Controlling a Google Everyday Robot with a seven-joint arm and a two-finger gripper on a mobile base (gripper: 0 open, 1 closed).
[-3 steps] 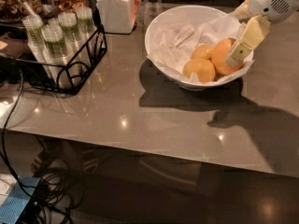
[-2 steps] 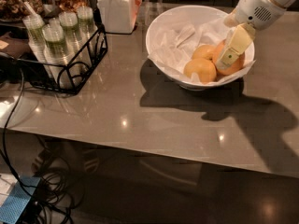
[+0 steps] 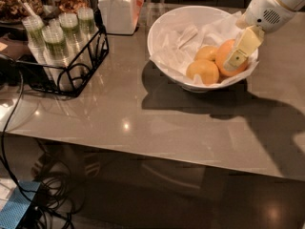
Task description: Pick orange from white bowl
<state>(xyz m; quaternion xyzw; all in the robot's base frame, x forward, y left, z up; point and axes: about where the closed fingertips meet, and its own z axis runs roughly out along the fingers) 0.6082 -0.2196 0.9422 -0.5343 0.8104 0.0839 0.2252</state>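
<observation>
Warm, dim overhead light leaves small glare spots on the glossy table (image 3: pixel 95 123). The white bowl (image 3: pixel 164 25) and the gripper (image 3: pixel 237 60) at its right side cast dark shadows there.

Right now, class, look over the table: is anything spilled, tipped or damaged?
Nothing stands out. The white bowl sits upright, the orange lies inside it beside two smaller fruits, and the tool is over the orange.

At the upper right of the frame, the pale yellow gripper (image 3: pixel 237 58) on a white arm (image 3: pixel 274 6) lay over the deep-toned orange (image 3: pixel 222 55) in the glossy white bowl (image 3: pixel 162 27), beside two yellower fruits (image 3: pixel 202 71) and white paper (image 3: pixel 183 37). The table (image 3: pixel 143 123) was shiny grey-brown. At upper left were a black rack (image 3: pixel 76 70), green-filled cups (image 3: pixel 55 35) and a white jar (image 3: pixel 119 8); at lower left, a blue box (image 3: pixel 16 209).
</observation>
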